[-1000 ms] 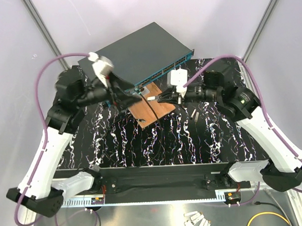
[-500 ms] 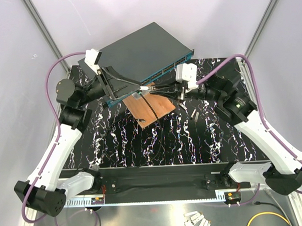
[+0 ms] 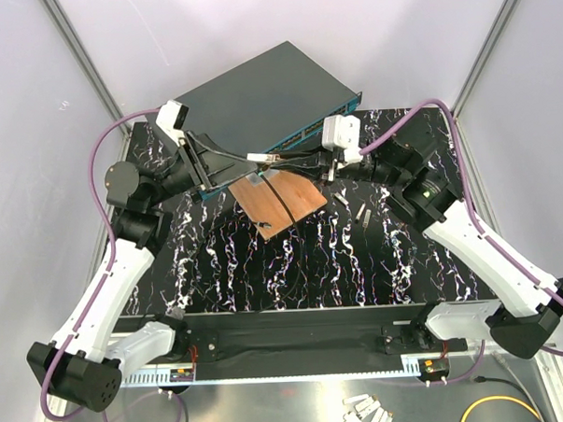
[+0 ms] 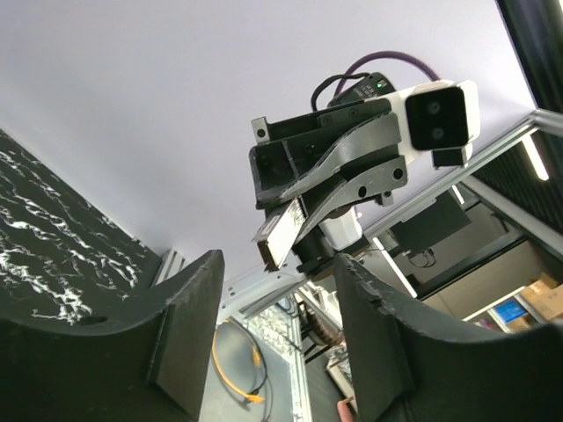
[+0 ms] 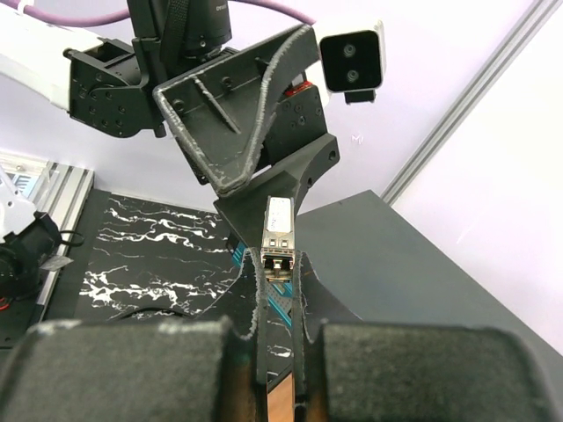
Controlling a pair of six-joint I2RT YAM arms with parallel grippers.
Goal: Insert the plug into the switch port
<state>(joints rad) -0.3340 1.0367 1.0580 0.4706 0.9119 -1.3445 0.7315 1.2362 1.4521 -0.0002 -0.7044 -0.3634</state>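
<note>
The switch (image 3: 257,89) is a flat dark grey box with a teal port edge (image 3: 317,125), lying at the back of the mat. My right gripper (image 3: 279,161) is shut on the plug (image 3: 263,158), a small silver module held in the air in front of that edge. In the right wrist view the plug (image 5: 279,230) sticks out past the right gripper (image 5: 278,264), with the switch (image 5: 405,264) behind. My left gripper (image 3: 247,162) faces it, open, fingers either side of the plug's tip. The left wrist view shows the plug (image 4: 280,236) beyond the empty left gripper (image 4: 277,294).
A copper-brown board (image 3: 276,200) lies on the black marbled mat (image 3: 358,254) just below both grippers. Three small loose metal parts (image 3: 361,213) rest on the mat to the right of the board. Purple cables loop off both arms.
The right gripper has carried the plug up and left, off the board, toward the switch front. The left gripper swung round to face it, and its jaws have narrowed somewhat.
</note>
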